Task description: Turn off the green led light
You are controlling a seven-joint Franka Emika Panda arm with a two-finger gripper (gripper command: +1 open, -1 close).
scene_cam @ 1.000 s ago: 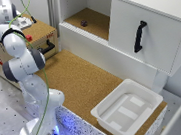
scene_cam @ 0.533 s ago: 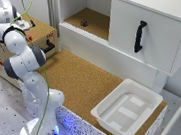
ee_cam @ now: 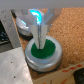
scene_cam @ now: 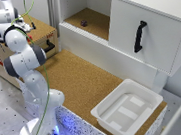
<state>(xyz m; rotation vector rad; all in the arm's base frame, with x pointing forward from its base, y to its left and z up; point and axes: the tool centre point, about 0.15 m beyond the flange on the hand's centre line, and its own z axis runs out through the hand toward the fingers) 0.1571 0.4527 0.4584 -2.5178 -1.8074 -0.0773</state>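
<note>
The green led light [ee_cam: 47, 54] is a round green disc in a silver ring on a wooden surface, filling the middle of the wrist view. My gripper [ee_cam: 39, 45] is shut with nothing between its fingers. The joined fingertips point straight down onto the green disc and appear to touch it near its centre. Whether the disc glows I cannot tell. In the exterior view my arm [scene_cam: 19, 41] reaches over the wooden box [scene_cam: 40, 32] at the exterior view's left, and the fingers and the light are hidden there.
A second round lamp with a blue glow [ee_cam: 34, 14] sits just behind the green one. A white tray [scene_cam: 105, 114] lies on the cork surface [scene_cam: 81, 78]. The white cabinet has a black door handle [scene_cam: 139, 36] and an open compartment holding a small dark object [scene_cam: 84, 23].
</note>
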